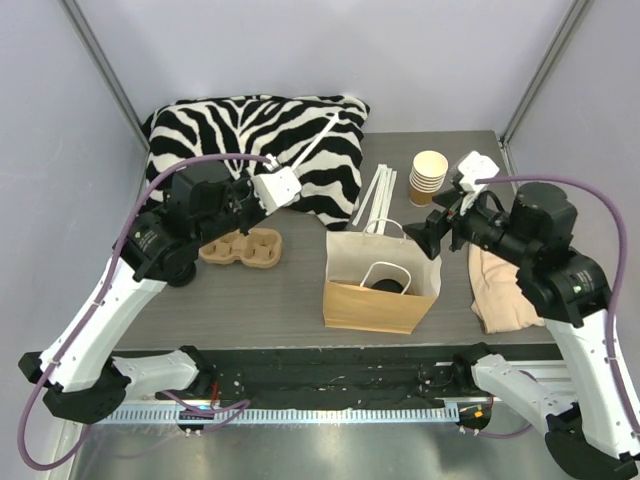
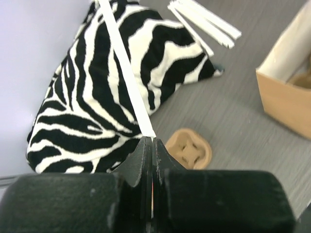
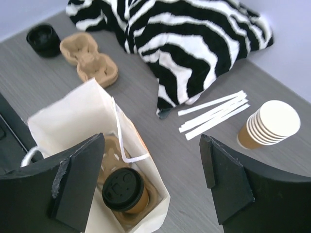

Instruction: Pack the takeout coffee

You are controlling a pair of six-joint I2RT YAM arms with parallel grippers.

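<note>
Brown paper bag (image 3: 68, 114) stands open on the desk (image 3: 187, 155), and the takeout coffee (image 3: 124, 190) sits upright inside it, lid on, in a cardboard carrier (image 3: 112, 151). The right pincer (image 3: 151, 167) hangs spread just above the bag's mouth, holding nothing. A good finish, I judge, is a straight lift that avoids snagging the bag's white handle (image 3: 118, 131). The left pincer (image 2: 152, 145), well left of the bag, is pressed together on a white straw (image 2: 127, 73), which probably belongs beside the cup.

I see the coffee (image 3: 124, 190) sitting in the bag (image 1: 375, 305) mid-table. The cup tray (image 1: 242, 247) lies to its left, the pillow (image 1: 260, 135) behind, the straws (image 1: 375, 195) and cup stack (image 1: 429, 177) behind-right, and the cloth (image 1: 505, 295) to its right.
</note>
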